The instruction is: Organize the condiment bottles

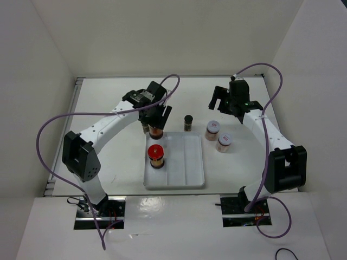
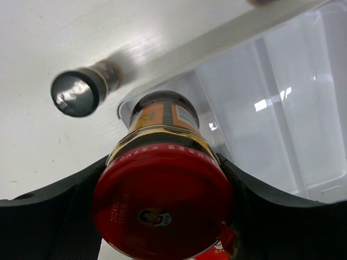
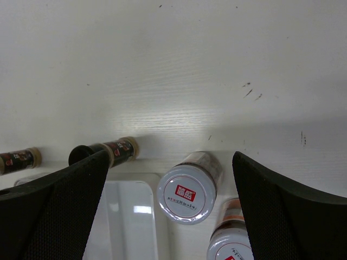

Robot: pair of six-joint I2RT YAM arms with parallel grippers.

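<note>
- White walls enclose a white desk point(image 1: 108, 157), on which a three-section tray point(image 1: 192, 162) lies between the two arms.
- One red-capped jar point(image 1: 156, 155) is already stood in the tray's left section, on the arm-base side of the left gripper point(image 1: 156, 122).
- The left gripper is closed on a second red-capped jar point(image 2: 162, 203). The jar is clamped at both sides below its cap and held upright over the far end of that same section. Whether its base touches the tray cannot be told.
- One dark jar point(image 2: 76, 92) is seen on the desk just to the left of the left gripper, outside the tray.
- Another dark jar point(image 1: 188, 122) is stood between the grippers, beyond the tray.
- Two pinkish jars point(image 1: 213, 128) point(image 1: 225, 142) are left on the desk beneath and just short of the right gripper point(image 1: 223, 104).
- The right gripper is spread wide; nothing is held or touched.
- The task is judged less than half done: four jars remain outside the tray.
</note>
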